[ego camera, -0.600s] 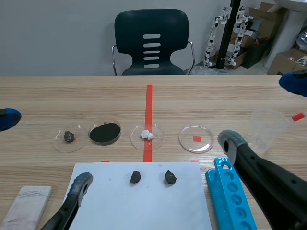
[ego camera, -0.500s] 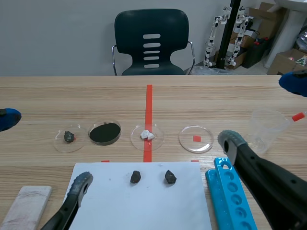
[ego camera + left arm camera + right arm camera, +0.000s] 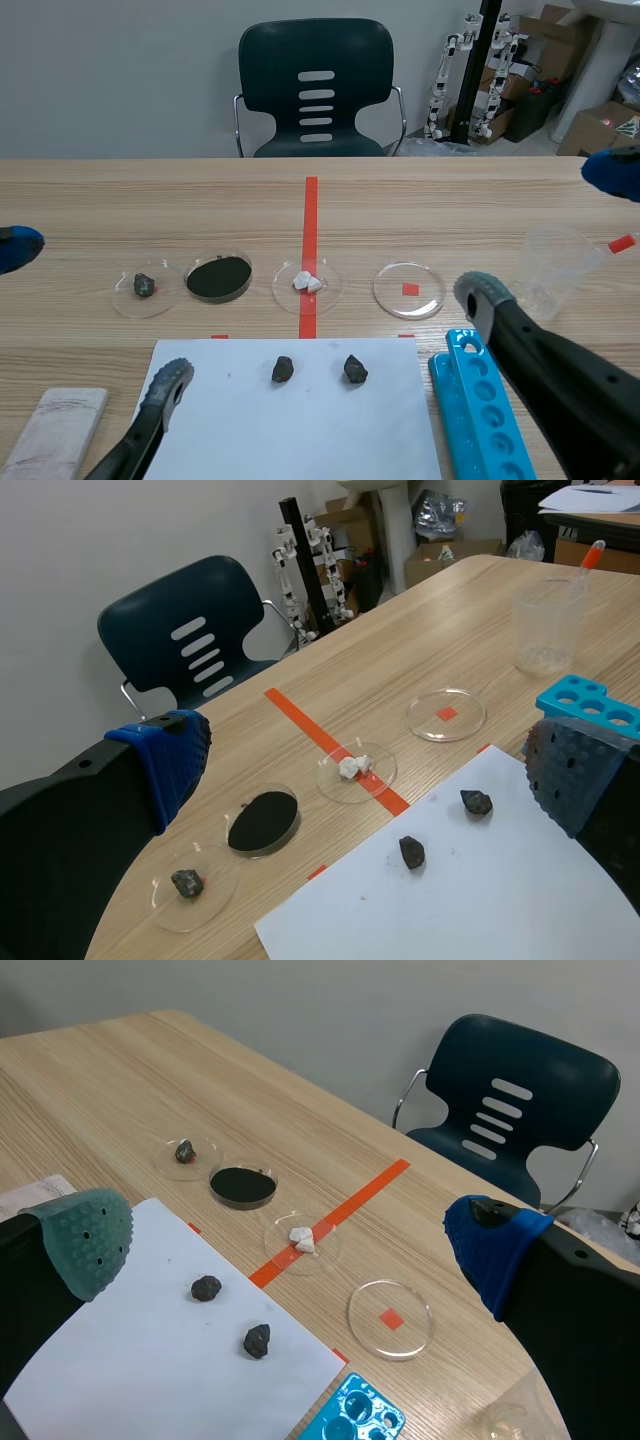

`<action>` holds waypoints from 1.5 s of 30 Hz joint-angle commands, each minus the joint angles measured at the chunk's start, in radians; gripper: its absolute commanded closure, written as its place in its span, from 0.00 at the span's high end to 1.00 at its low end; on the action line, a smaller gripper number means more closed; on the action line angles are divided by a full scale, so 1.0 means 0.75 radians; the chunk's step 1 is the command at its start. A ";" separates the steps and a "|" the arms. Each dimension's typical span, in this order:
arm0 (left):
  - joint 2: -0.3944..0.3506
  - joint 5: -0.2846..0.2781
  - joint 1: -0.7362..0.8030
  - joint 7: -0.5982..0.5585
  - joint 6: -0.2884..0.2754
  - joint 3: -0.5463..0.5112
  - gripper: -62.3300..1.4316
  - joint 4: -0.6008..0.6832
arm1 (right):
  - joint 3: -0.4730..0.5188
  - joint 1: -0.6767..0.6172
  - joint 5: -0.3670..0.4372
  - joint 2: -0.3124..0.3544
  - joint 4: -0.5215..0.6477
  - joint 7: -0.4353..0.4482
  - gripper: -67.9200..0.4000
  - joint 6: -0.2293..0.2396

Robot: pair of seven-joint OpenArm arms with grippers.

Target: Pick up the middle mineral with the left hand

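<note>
1. Currently, your left gripper (image 3: 370, 768) is hanging wide open at the table's near side, gripping nothing.
2. The white mineral (image 3: 349, 767), which I am taking as the middle one, is lying in a petri dish (image 3: 330, 786) on the orange-red tape (image 3: 300, 720), well ahead of that gripper.
3. You are risking a wrong pick here, because two dark stones (image 3: 412, 852) are sitting nearer, on the white paper (image 3: 500, 910).
4. You are also risking a tipped or skidding dish if the gripper is catching its rim while closing on such a small piece.
</note>
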 commanded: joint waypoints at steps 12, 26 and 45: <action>0.010 0.002 -0.007 -0.023 0.006 0.004 1.00 0.027 | 0.009 -0.003 0.019 0.006 0.016 0.019 1.00 0.000; 0.010 0.001 -0.008 -0.022 0.002 0.004 1.00 0.027 | 0.009 -0.003 0.019 0.006 0.016 0.019 1.00 0.000; 0.123 -0.114 -0.522 0.983 -0.341 0.004 1.00 0.019 | 0.009 -0.003 0.019 0.006 0.016 0.019 1.00 0.000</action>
